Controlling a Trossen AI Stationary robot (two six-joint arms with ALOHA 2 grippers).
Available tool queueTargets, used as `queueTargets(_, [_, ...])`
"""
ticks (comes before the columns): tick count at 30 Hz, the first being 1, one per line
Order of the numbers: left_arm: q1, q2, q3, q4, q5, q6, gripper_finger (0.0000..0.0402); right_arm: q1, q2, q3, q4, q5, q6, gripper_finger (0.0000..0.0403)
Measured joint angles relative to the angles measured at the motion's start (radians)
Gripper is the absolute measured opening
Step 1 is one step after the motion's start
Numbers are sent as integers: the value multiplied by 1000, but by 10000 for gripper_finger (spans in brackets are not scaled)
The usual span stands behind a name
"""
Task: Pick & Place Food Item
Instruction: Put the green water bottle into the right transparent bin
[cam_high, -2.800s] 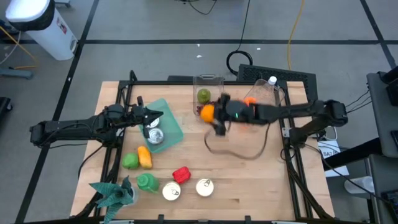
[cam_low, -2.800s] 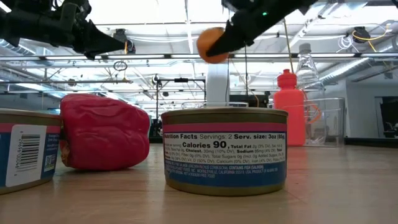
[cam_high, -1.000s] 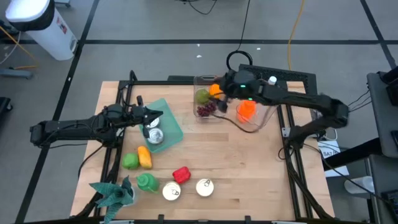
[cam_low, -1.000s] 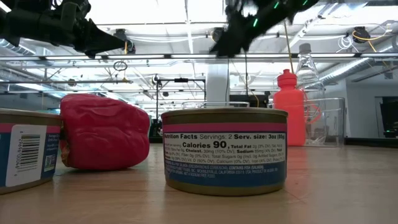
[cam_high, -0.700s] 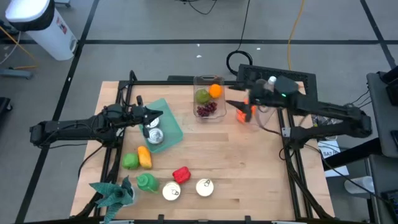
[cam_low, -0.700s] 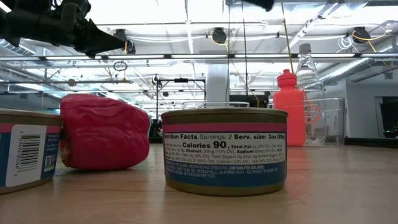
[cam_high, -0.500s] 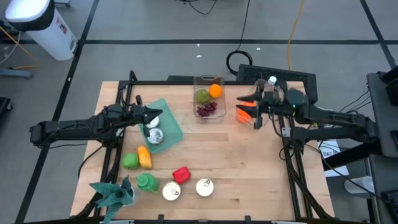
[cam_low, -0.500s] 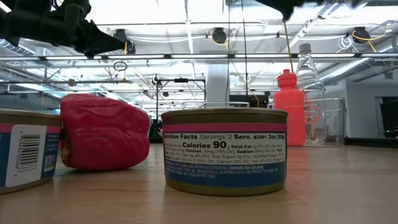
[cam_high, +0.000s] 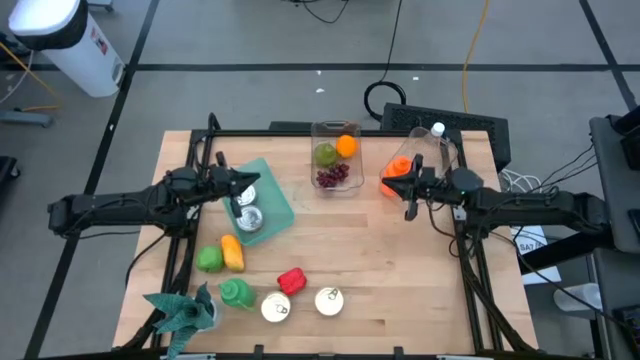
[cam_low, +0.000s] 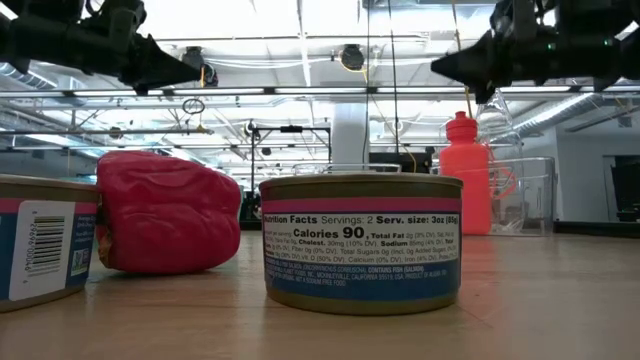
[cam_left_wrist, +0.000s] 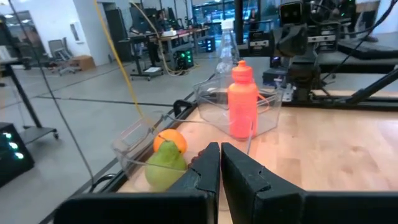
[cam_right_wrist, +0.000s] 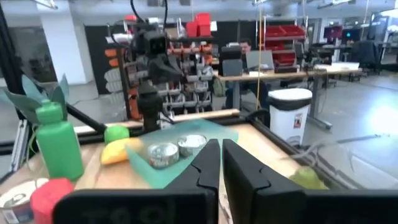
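Observation:
An orange (cam_high: 346, 146) lies in the clear container (cam_high: 337, 128) at the table's far middle, beside a green pear (cam_high: 326, 154) and dark grapes (cam_high: 332, 177). In the left wrist view the orange (cam_left_wrist: 170, 140) and the pear (cam_left_wrist: 165, 167) sit together behind the container's wall. My right gripper (cam_high: 408, 192) hovers shut and empty to the right of the container, next to a red-orange bottle (cam_high: 396, 176). In the low view it (cam_low: 440, 68) hangs high. My left gripper (cam_high: 258, 181) waits shut and empty above the teal board (cam_high: 276, 200) on the left.
Two cans (cam_high: 248, 212) sit on the teal board. Near the front lie a red pepper (cam_high: 291, 281), two more cans (cam_high: 329, 300), a green bottle (cam_high: 236, 293), a yellow piece (cam_high: 232, 252) and a green piece (cam_high: 208, 259). A clear bin (cam_high: 432, 160) with bottles stands at the far right.
My right gripper has drawn back from over the clear container toward the table's right edge, levelling out, and its fingers have shut with nothing in them. The orange has gone from my right gripper into the container.

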Motion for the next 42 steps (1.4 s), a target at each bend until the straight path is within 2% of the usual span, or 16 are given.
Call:
queueTargets(4, [0, -31, 1, -20, -20, 3, 26, 0, 0, -14, -2, -3, -2, 4])
queueTargets(8, [0, -96, 35, -131, -19, -14, 26, 0, -24, -14, -19, -32, 1, 4])
queueTargets(14, [0, -179, 43, -218, -19, -28, 26, 0, -152, -14, -138, -31, -4, 1])
queueTargets(21, [0, -175, 43, -222, -19, -23, 26, 0, -252, -14, -233, -30, -45, 1])
queueTargets(42, [0, -171, 43, -216, -14, -15, 26, 0, -134, -14, -171, -28, -33, 1])
